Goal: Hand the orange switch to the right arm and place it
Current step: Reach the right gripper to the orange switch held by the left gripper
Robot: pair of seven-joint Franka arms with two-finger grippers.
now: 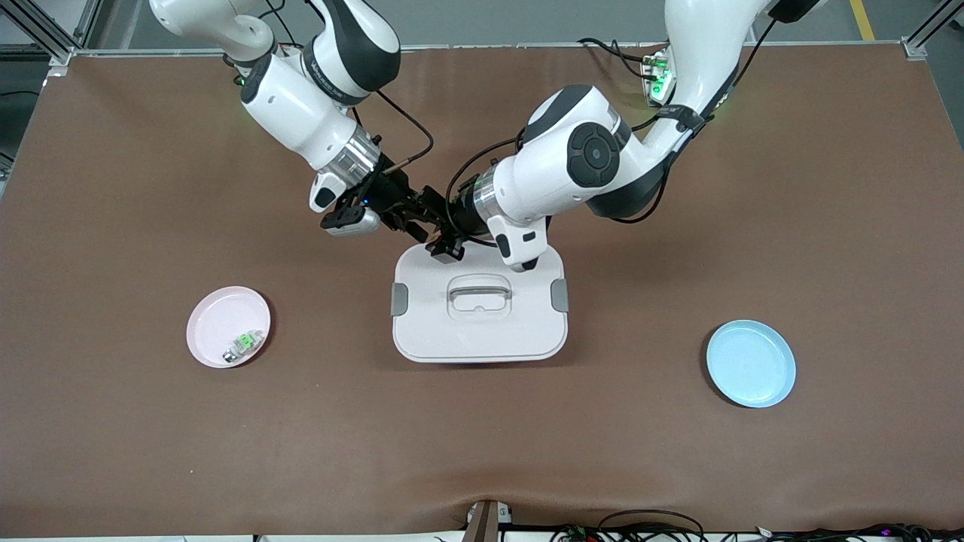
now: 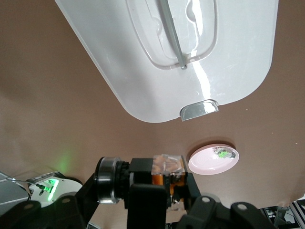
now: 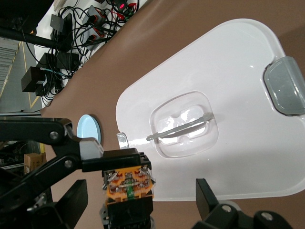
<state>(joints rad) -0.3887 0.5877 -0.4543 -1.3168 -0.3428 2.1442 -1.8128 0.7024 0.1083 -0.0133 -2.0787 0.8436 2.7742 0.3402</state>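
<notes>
Brown table w/ white lidded box (image 1: 479,331) mid: above its edge nearest the arm bases, left gripper (image 1: 446,242) clamps orange switch (image 3: 129,181), right gripper (image 1: 410,214) spread around it, handover underway; next right should clench, then left release.

A brown table (image 1: 151,452) under even light, grey floor (image 1: 489,22) and aluminium framing (image 1: 45,34) past its edge.

You see a brown cloth-covered desk (image 1: 151,452), a white rectangular lidded box (image 1: 479,331) with grey clips, a round pink plate (image 1: 218,316), a round light-blue plate (image 1: 751,363), and a small black-and-orange blocky switch (image 3: 129,183).
</notes>
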